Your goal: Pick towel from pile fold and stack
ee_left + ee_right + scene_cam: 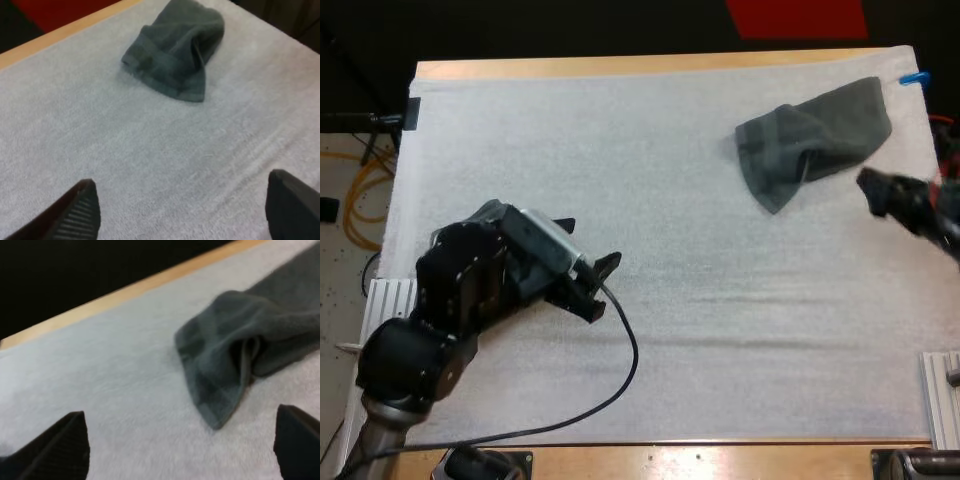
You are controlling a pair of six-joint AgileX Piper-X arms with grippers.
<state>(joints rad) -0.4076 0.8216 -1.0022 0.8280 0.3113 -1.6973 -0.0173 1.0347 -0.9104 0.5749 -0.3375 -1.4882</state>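
Holding nothing: left gripper (602,285) over the mat (700,330), near-left part, fingers spread wide | right gripper (873,190) at the mat's right edge, fingers spread wide, just beside the towel (815,140), clear of it | towel crumpled, grey-green, lies in the mat's far-right corner, well apart from the left gripper

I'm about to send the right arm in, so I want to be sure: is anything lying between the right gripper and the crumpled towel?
Nothing visible does. The right gripper, open, is close to the towel, and only bare white mat lies between them.
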